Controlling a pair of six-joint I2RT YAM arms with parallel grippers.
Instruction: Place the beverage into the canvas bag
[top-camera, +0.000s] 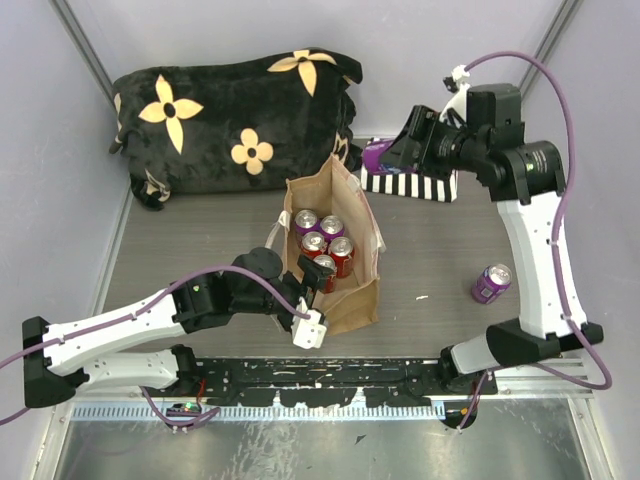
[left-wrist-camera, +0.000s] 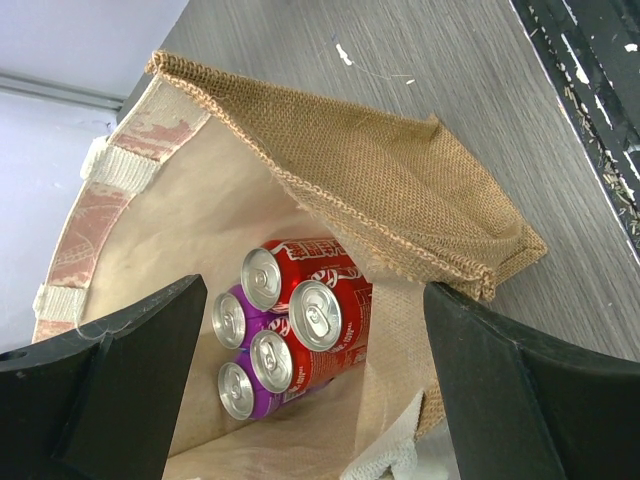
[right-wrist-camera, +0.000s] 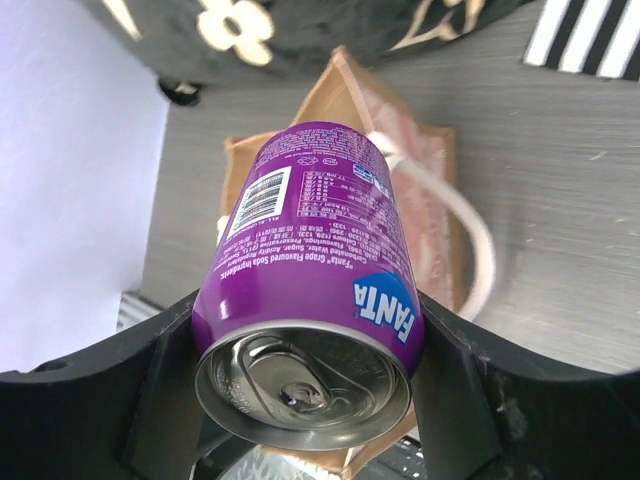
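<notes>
The canvas bag (top-camera: 352, 305) stands open in the middle of the table with several red and purple cans (top-camera: 322, 238) upright inside. My right gripper (top-camera: 388, 155) is shut on a purple Fanta can (top-camera: 375, 154), held in the air to the right of and behind the bag. In the right wrist view the can (right-wrist-camera: 310, 240) sits between my fingers (right-wrist-camera: 455, 380), with the bag below. My left gripper (top-camera: 322, 280) is open at the bag's near edge. In the left wrist view (left-wrist-camera: 312, 295) its jaws stand either side of the cans in the bag.
A black flowered blanket (top-camera: 235, 120) lies at the back left. A black-and-white striped box (top-camera: 410, 185) sits under my right gripper. A second purple can (top-camera: 491, 283) lies on the table at the right. A black rail (top-camera: 330, 372) runs along the near edge.
</notes>
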